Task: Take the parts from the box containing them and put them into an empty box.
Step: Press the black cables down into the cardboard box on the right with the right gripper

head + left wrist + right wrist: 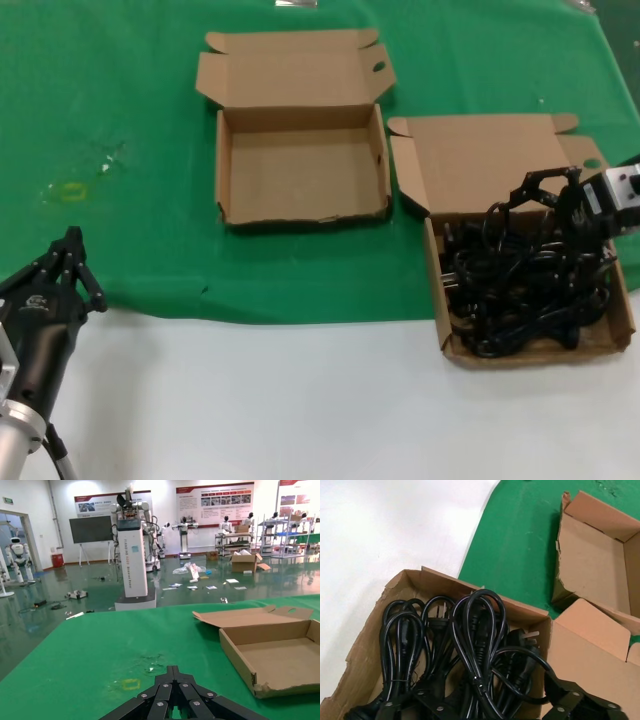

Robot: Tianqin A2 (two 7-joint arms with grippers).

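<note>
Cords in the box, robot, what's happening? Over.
Right end effector open over the cords, none lifted. Left end effector shut, parked at table edge. Empty box open, path clear.

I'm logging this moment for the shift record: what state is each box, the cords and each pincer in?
Empty box: lid open, nothing inside.
Box containing the parts: lid open, filled with cords.
Parts: tangled pile of black cords, all in their box.
Right pincer: open, over the cord pile at the box's far side.
Left pincer: shut, parked at the green mat's near edge, holding nothing.
</note>
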